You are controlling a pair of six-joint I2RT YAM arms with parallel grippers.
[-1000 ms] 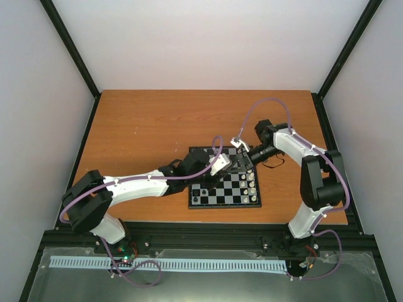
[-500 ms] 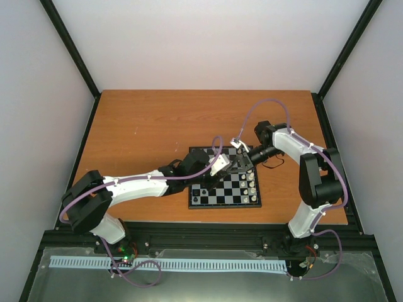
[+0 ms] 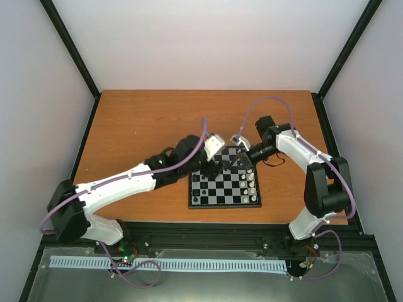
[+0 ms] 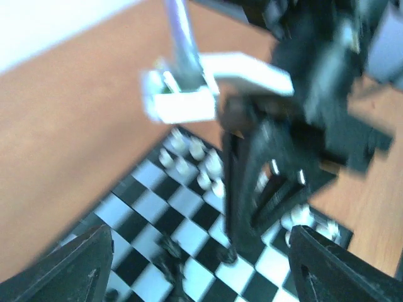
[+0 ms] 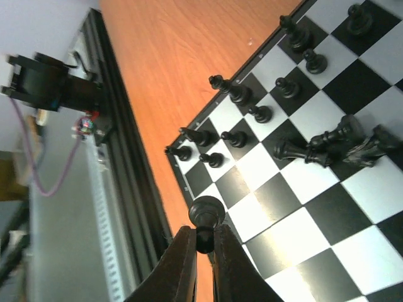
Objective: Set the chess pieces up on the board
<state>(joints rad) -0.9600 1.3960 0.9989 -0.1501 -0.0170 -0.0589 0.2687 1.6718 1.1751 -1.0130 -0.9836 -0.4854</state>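
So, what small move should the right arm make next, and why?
Probably it should carry the black piece a little way over the board and lower it onto a free square beside the standing black pieces. The right gripper is shut on that piece, which is not yet set down. The left gripper is open and holds nothing.
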